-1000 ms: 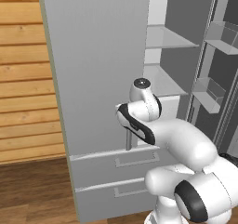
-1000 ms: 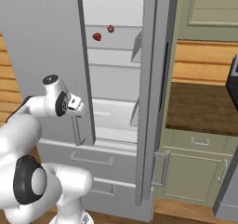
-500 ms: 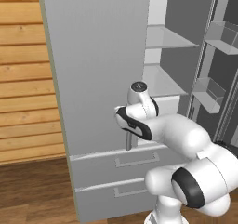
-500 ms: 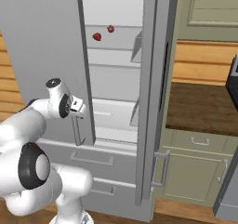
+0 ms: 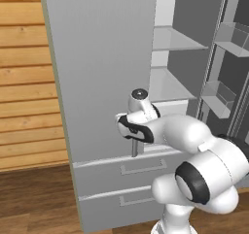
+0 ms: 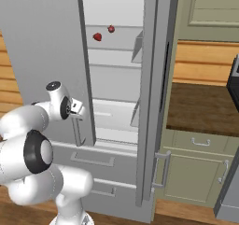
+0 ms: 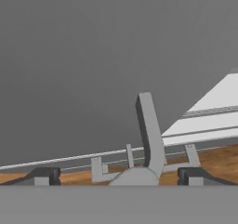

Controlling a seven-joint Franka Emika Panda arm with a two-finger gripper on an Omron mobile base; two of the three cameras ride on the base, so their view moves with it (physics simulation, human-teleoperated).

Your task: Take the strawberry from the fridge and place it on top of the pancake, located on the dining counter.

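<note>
Wood-plank wall (image 5: 24, 82) behind, tall light-grey fridge (image 5: 102, 73) in front of me. Right upper door (image 6: 42, 56) swung open, pale shelves (image 6: 114, 70) exposed. Small red strawberry (image 6: 97, 37) sits on upper shelf, second small red item (image 6: 111, 29) just beside it (cannot identify). My two-finger gripper (image 7: 118, 174) at upper end of vertical bar handle (image 7: 149, 135), fingers (image 7: 44, 175) spread wide either side, nothing clamped.

A kitchen — open fridge (image 6: 116, 102), green cabinets (image 6: 196, 172), wood-plank wall (image 5: 24, 82).
</note>
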